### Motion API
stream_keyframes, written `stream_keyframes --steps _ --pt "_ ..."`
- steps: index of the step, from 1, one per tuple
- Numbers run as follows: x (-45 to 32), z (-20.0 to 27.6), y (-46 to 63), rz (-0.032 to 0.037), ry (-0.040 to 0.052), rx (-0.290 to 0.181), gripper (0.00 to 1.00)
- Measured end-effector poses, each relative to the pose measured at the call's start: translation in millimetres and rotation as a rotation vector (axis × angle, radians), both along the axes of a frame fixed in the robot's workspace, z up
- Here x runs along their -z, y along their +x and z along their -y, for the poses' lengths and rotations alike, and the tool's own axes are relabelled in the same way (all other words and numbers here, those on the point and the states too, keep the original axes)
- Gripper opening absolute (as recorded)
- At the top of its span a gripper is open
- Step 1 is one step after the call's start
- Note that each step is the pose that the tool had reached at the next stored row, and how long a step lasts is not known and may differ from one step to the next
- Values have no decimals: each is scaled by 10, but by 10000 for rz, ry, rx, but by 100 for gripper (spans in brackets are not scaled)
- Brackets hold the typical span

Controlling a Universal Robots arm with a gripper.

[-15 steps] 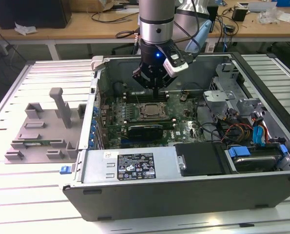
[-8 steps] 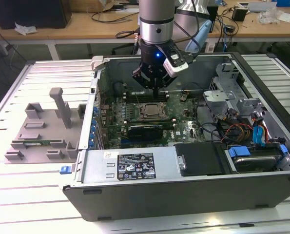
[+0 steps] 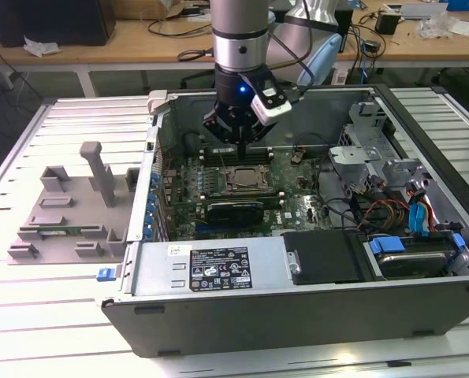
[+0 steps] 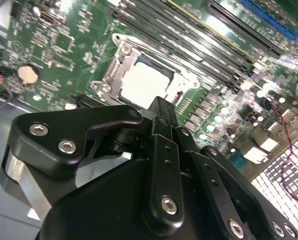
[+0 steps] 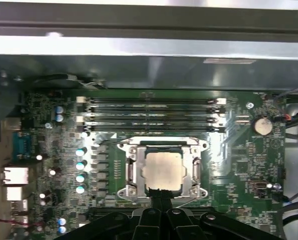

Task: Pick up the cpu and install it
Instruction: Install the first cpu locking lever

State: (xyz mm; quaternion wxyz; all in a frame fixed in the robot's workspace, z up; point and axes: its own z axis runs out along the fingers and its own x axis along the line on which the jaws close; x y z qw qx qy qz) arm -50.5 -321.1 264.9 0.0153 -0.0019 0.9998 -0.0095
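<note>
The cpu (image 5: 163, 167) is a silver square lying flat inside the motherboard socket, ringed by the socket's metal frame (image 5: 131, 170). It also shows as a bright square (image 4: 143, 82) in the second wrist view and as a small pale square (image 3: 244, 179) mid-board in the exterior view. My gripper (image 3: 242, 148) hangs inside the open computer case, just above the socket. Its black fingers are shut together with nothing between them, and their joined tips (image 5: 161, 196) sit over one edge of the cpu. Whether the tips touch the chip I cannot tell.
Memory slots (image 5: 151, 112) run along one side of the socket. The case's metal walls (image 3: 163, 102) enclose the board. A drive cage (image 3: 368, 150) and cables (image 3: 384, 213) are at the exterior view's right, a power supply (image 3: 210, 268) at the front, and a grey fixture (image 3: 68, 213) outside at the left.
</note>
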Motion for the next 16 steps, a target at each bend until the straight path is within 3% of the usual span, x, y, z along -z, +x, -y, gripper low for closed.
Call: stream_keyframes --steps 9,14,16 --pt "0 0 -381 0 0 0 11" --pt "0 0 -498 -1 13 0 11" --pt "2 0 -504 1 350 -1 11"
